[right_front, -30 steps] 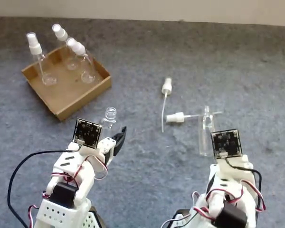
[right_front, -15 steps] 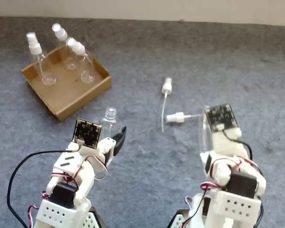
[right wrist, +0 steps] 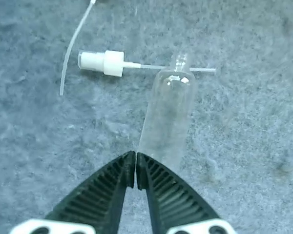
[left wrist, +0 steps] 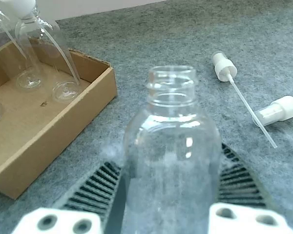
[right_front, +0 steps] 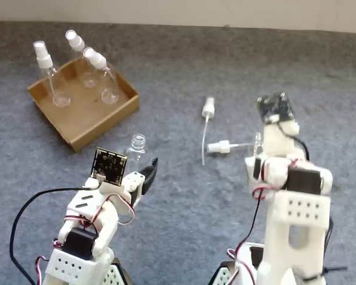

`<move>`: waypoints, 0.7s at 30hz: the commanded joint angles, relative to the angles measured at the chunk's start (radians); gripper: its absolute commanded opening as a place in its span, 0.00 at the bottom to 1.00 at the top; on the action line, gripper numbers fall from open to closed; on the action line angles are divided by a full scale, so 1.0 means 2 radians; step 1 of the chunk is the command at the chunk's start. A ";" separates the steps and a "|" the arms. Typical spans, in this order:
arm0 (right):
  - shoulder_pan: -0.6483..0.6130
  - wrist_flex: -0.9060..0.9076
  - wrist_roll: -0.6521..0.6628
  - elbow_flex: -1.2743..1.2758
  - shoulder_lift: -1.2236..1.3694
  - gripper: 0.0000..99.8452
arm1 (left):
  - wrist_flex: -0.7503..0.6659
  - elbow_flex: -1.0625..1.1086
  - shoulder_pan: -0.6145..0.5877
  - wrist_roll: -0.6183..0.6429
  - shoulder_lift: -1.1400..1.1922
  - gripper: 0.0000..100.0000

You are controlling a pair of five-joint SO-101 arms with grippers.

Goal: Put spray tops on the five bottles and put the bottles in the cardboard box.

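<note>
Grey, carpet-like surface [right_front: 184, 65] runs under everything we see. On its far left side sits the shallow brown cardboard box [right_front: 110, 123], with three clear plastic bottles [right_front: 104, 83] standing inside it, each already wearing a white sprayer.

Over the last second the right arm has moved further forward, so its wrist now hangs above the fourth clear bottle [right wrist: 167, 114], which lies on the surface. The left arm and every loose part have kept their places. We read this as the opening of a pick on the right side. The right pincer [right wrist: 136, 163] is clenched on nothing, tips pressed together just over that bottle's base, so it would have to part first.

The left pincer [left wrist: 170, 175] grasps the fifth clear bottle [left wrist: 172, 136] by its body, near the box's near corner. It stands upright, long axis vertical, open neck up, uncapped.

The lying bottle's long axis runs away from the arms, neck toward the far side. One white spray top [right wrist: 101, 62] lies crosswise there, its thin tube crossing at the neck. The other white spray top [right_front: 208, 108] lies farther off, tube trailing back toward the arms.
</note>
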 commanded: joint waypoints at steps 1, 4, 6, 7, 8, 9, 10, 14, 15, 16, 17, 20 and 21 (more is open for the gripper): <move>-0.020 -0.010 -0.039 -0.084 0.058 0.01 | -0.010 0.010 0.003 0.008 -0.009 0.11; -0.049 -0.010 -0.060 -0.122 0.103 0.01 | -0.010 0.010 0.003 0.008 -0.009 0.11; -0.065 -0.012 -0.077 -0.142 0.132 0.01 | -0.010 0.010 0.003 0.008 -0.009 0.11; -0.072 -0.013 -0.084 -0.154 0.148 0.03 | -0.010 0.010 0.003 0.008 -0.009 0.11; -0.079 -0.013 -0.091 -0.168 0.164 0.05 | -0.010 0.010 0.003 0.008 -0.009 0.11; -0.084 -0.013 -0.096 -0.181 0.179 0.07 | -0.010 0.010 0.003 0.008 -0.009 0.11; -0.089 -0.013 -0.098 -0.193 0.196 0.10 | -0.010 0.010 0.003 0.008 -0.009 0.11; -0.109 -0.014 -0.098 -0.243 0.266 0.14 | -0.010 0.010 0.003 0.008 -0.009 0.11; -0.113 -0.014 -0.098 -0.256 0.285 0.14 | -0.010 0.010 0.003 0.008 -0.009 0.11; -0.116 -0.013 -0.098 -0.269 0.303 0.14 | -0.010 0.010 0.003 0.008 -0.009 0.11; -0.119 -0.013 -0.098 -0.281 0.323 0.14 | -0.010 0.010 0.003 0.008 -0.009 0.11; -0.122 -0.016 -0.122 -0.322 0.383 0.14 | -0.010 0.010 0.003 0.007 -0.009 0.11; -0.122 -0.016 -0.146 -0.344 0.405 0.14 | -0.010 0.010 0.003 0.007 -0.009 0.11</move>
